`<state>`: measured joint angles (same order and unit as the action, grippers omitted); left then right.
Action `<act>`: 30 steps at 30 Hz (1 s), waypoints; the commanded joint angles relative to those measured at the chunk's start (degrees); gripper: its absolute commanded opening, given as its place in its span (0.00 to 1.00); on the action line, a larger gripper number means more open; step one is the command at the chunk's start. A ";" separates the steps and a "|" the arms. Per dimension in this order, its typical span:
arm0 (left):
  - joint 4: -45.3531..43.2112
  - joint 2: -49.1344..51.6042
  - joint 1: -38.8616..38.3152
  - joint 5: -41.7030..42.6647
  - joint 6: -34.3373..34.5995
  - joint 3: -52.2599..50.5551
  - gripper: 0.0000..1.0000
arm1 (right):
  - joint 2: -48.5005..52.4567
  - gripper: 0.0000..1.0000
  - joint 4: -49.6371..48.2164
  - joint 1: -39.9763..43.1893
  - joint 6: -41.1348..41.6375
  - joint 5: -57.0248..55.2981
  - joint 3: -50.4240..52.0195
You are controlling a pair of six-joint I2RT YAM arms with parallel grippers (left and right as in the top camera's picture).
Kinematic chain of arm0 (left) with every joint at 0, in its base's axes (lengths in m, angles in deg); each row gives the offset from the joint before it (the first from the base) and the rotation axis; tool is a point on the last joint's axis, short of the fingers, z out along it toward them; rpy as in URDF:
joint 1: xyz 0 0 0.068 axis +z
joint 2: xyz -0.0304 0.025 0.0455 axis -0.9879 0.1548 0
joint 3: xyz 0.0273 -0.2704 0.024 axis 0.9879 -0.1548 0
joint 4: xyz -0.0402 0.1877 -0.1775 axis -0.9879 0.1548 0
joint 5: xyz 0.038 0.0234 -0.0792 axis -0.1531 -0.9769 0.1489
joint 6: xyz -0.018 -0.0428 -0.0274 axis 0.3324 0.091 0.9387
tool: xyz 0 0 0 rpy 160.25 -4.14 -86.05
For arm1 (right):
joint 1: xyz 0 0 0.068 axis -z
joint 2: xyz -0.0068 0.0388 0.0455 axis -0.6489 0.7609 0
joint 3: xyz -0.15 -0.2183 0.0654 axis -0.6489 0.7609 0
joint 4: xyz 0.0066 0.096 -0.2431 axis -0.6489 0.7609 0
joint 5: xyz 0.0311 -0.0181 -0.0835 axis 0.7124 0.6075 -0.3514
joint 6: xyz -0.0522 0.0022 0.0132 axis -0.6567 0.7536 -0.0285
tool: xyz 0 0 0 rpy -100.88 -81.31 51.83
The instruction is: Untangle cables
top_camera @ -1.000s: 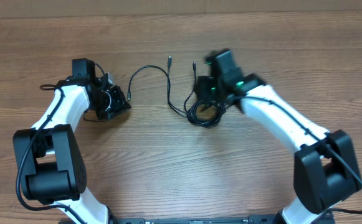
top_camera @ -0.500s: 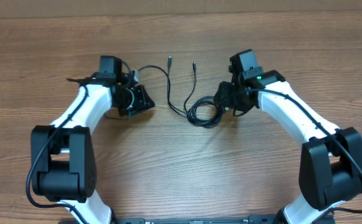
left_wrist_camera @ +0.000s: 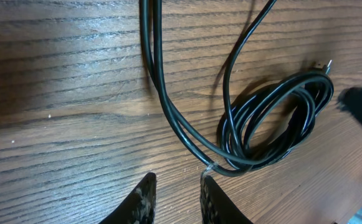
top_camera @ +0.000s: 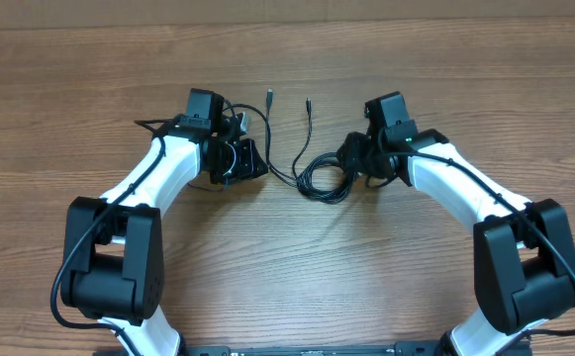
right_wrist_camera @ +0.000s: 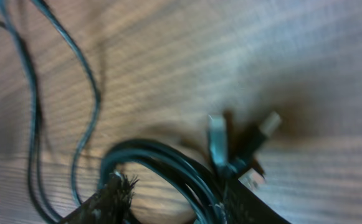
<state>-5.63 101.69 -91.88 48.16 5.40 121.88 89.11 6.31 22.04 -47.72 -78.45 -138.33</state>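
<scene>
Cables (top_camera: 285,170) mid-counter (top_camera: 287,277), barely started. The coil (left_wrist_camera: 274,124) isn't undone, only three plug ends (top_camera: 269,96) lie strung out. Left tool (left_wrist_camera: 177,182) narrow, empty, just short of the coil. Right tool (right_wrist_camera: 176,186) straddles the coil. The view is blurry, so can't tell if it's clamped.
</scene>
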 commanded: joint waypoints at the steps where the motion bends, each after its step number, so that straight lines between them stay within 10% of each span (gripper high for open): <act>1: -0.20 -0.63 -0.13 0.63 -0.87 -0.09 0.24 | -0.35 0.50 0.55 0.04 5.31 -0.46 1.90; 30: 0.11 -0.63 0.79 -6.43 -0.81 -0.07 0.15 | -0.35 0.56 -6.29 -22.34 20.81 2.54 4.46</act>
<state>-5.58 101.69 -91.81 44.40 5.42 121.88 89.11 0.50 1.72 -29.75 -72.77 -134.07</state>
